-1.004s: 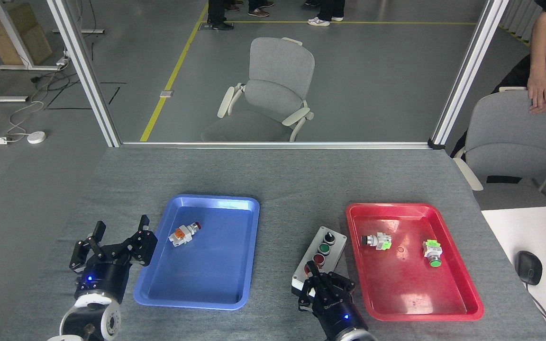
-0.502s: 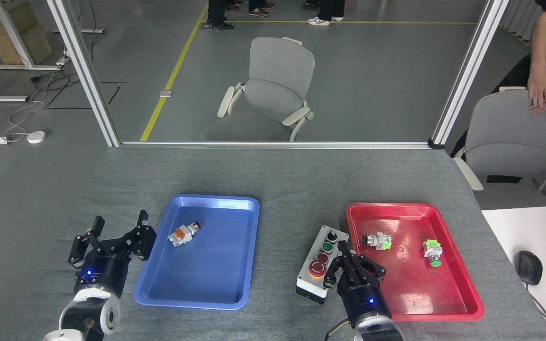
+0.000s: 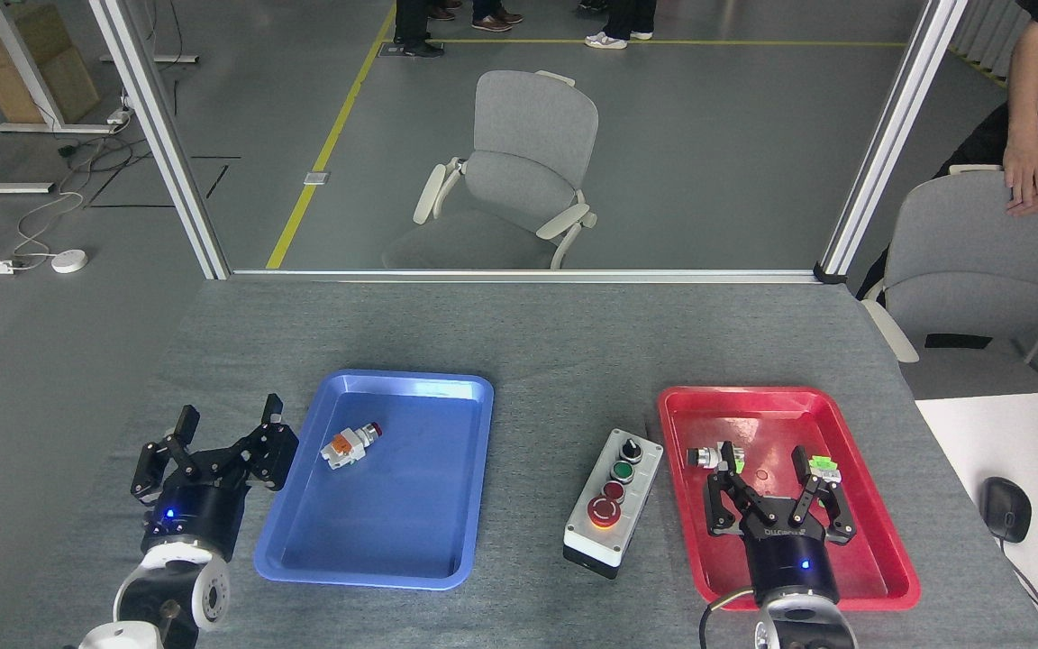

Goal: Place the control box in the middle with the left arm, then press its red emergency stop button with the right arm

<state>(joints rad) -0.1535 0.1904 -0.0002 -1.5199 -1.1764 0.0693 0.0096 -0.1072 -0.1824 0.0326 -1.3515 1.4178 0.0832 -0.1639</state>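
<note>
The control box (image 3: 614, 501) lies on the table (image 3: 555, 342) between the blue tray (image 3: 474, 451) and red tray (image 3: 879, 541), its red emergency stop button (image 3: 605, 512) nearest me. The right gripper (image 3: 767, 461) hovers spread over the red tray; the left gripper (image 3: 229, 421), also spread, sits beside the blue tray.

We see the control box (image 3: 614, 503), light grey on a black base, lying flat and free, just left of our right gripper's fingers (image 3: 724, 470). Its red emergency stop button (image 3: 604, 512), yellow-ringed, sits nearest us, uncovered.
</note>
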